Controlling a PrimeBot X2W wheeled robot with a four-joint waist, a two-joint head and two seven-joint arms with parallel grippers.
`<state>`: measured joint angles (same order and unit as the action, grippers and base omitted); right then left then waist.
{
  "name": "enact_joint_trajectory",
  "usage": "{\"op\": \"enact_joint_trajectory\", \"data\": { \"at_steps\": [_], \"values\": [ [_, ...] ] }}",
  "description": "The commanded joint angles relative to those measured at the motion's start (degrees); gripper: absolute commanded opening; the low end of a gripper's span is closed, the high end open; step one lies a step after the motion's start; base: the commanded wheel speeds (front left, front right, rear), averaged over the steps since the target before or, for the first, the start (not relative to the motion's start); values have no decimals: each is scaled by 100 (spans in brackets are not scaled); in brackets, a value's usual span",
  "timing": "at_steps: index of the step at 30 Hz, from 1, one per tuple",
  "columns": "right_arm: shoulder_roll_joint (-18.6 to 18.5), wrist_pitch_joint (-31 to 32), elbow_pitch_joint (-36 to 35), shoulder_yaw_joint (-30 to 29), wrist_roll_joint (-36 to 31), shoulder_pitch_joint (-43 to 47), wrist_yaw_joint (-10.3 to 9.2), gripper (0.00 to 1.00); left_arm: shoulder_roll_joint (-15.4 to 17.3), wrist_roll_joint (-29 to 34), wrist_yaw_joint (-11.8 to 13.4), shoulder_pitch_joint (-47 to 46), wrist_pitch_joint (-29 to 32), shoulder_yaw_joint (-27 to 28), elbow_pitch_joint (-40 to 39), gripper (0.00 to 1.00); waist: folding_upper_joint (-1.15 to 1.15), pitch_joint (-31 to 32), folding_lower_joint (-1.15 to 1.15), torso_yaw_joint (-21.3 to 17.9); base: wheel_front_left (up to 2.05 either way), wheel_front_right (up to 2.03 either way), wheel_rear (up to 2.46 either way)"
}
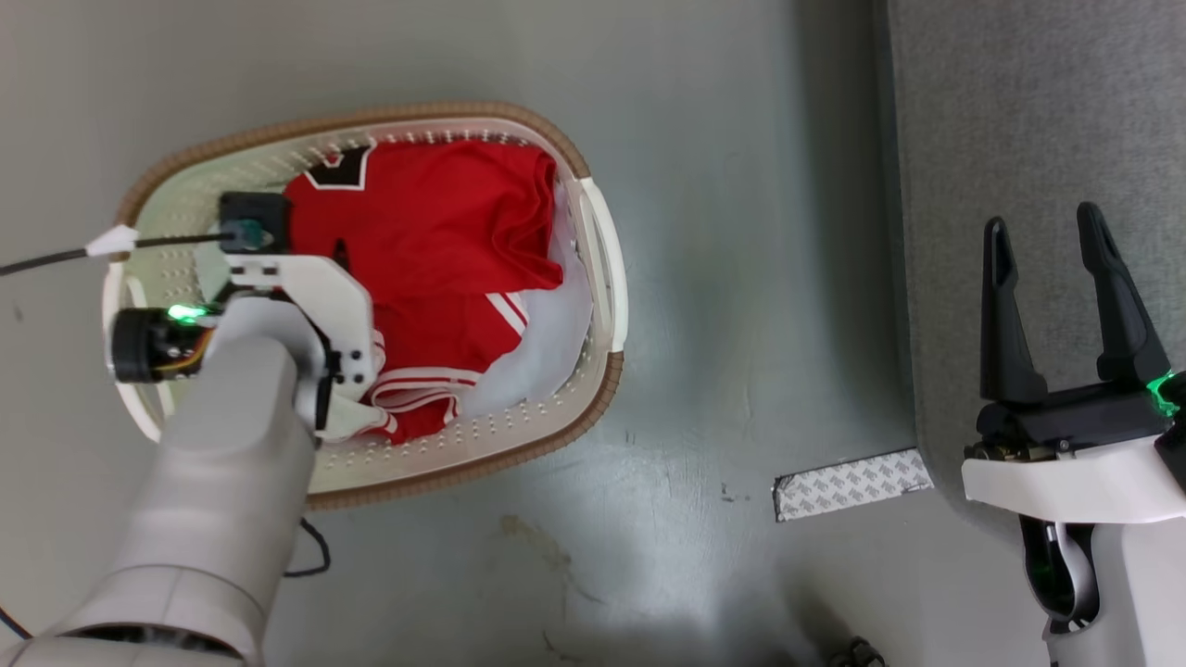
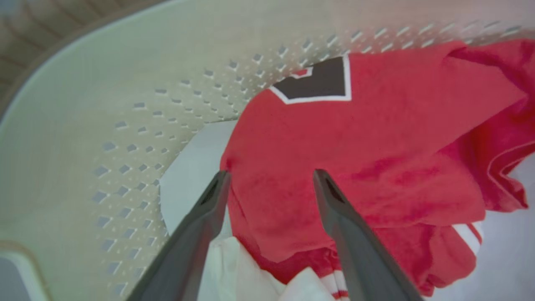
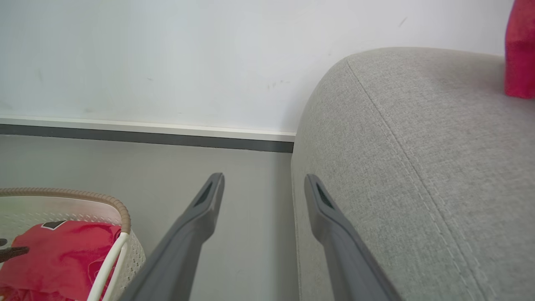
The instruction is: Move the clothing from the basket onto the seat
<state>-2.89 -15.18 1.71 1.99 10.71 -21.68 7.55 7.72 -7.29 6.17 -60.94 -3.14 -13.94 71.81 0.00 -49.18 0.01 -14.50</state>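
Grey floor [image 1: 723,278] — basket [image 1: 463,113] holds clothing [image 1: 435,222]; left gripper [image 2: 269,177] spread.

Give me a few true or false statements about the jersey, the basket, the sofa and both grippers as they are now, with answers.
1. The red jersey lies inside the basket. True.
2. The left gripper is shut on the jersey. False: its fingers are spread apart at the jersey's edge.
3. The right gripper is open and holds nothing. True.
4. The sofa is on the basket's left in the head view. False: it is on the right.
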Motion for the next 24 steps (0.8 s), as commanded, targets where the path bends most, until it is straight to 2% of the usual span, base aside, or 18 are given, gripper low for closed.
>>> {"op": "enact_joint_trajectory", "data": {
  "at_steps": [1,14,24],
  "values": [
    [-5,6,-45,8,74,-86,-11,100,81,-53,73,-112,-31,22,26,100,0,-96,-1,-12,0,0,0],
    [-4,6,-63,64,192,-202,-11,100,284,-108,325,-352,-258,-21,123,100,0,-371,-1,-79,0,0,0],
    [-4,6,-62,87,236,-221,-11,100,269,-208,265,-432,-340,-80,160,100,0,-449,-1,-90,0,0,0]
  ]
}}
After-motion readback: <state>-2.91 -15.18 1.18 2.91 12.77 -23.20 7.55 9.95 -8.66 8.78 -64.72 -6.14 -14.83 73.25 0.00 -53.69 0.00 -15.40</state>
